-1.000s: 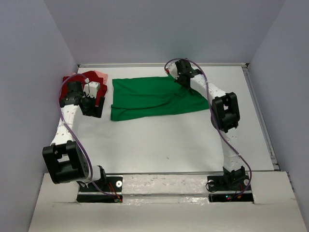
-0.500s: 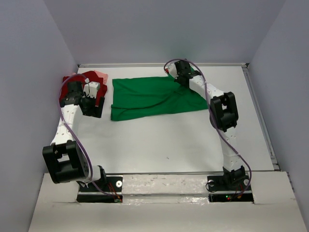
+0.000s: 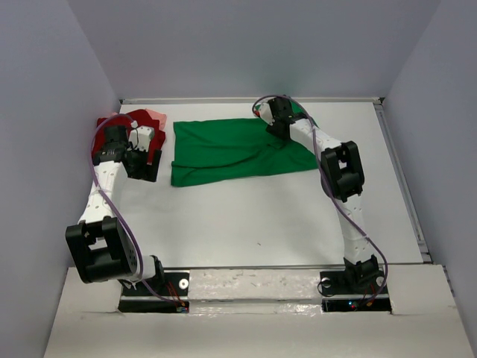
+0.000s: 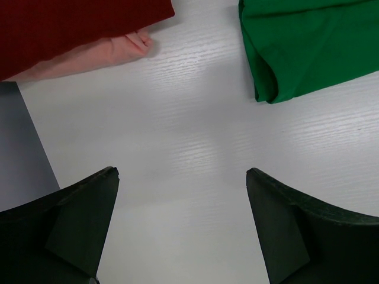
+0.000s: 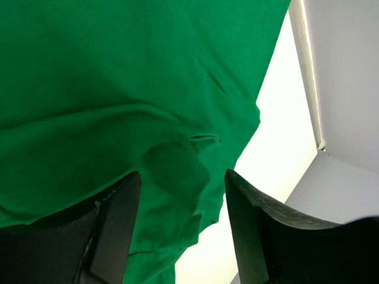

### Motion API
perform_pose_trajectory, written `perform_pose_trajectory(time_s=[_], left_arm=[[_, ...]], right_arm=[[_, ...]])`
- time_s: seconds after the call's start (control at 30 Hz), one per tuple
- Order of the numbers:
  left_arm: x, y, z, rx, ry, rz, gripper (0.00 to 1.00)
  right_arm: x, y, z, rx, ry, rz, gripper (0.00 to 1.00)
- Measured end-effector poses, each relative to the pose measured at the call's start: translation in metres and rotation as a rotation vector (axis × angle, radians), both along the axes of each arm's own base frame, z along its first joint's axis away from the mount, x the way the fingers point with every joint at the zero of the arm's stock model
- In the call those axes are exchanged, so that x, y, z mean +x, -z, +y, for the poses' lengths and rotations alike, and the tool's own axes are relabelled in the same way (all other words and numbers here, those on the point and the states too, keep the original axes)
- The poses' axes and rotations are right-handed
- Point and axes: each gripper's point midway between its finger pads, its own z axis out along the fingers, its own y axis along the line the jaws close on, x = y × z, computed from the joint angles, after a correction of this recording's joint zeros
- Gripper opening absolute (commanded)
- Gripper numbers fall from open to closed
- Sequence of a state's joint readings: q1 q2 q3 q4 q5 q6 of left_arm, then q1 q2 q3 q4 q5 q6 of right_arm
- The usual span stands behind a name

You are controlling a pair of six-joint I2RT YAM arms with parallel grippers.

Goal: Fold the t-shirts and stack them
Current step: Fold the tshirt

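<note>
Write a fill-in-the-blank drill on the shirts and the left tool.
The spread-out shirt is ____. The red shirt lies on top of a pale ____ one. The left tool stands wide ____ over bare table, holding nothing.
Missing words: green; pink; open.

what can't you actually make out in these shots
red shirt: top view, the left arm covers most of it; left wrist view cuts it at the frame edge.
pink shirt: only a sliver shows from under the red one.
green shirt: top view, the right arm hides its far right corner.
right gripper: wrist view cannot show whether it touches the cloth.
</note>
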State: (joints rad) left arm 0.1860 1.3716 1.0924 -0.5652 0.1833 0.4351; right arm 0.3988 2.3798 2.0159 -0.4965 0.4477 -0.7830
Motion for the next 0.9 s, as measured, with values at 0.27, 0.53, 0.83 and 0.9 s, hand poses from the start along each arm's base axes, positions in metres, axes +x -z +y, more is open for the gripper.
perform_pose_trajectory(time_s=[0.27, 0.53, 0.83, 0.9], left_arm=[[0.0, 0.0, 0.0, -0.003, -0.004, 0.001, 0.99], [0.0, 0.0, -0.001, -0.006, -0.005, 0.0, 0.99], [0.0, 0.0, -0.002, -0.01, -0.002, 0.0, 0.99], [0.0, 0.0, -0.002, -0.01, -0.001, -0.001, 0.99]], right_arm=[[0.008, -0.015, 0.003, 0.009, -0.001, -0.042, 0.68], [-0.01, -0.023, -0.005, 0.004, 0.001, -0.026, 0.68], [-0.027, -0.026, 0.001, 0.077, -0.005, 0.005, 0.38], [-0.032, -0.021, 0.006, 0.096, -0.012, 0.031, 0.31]])
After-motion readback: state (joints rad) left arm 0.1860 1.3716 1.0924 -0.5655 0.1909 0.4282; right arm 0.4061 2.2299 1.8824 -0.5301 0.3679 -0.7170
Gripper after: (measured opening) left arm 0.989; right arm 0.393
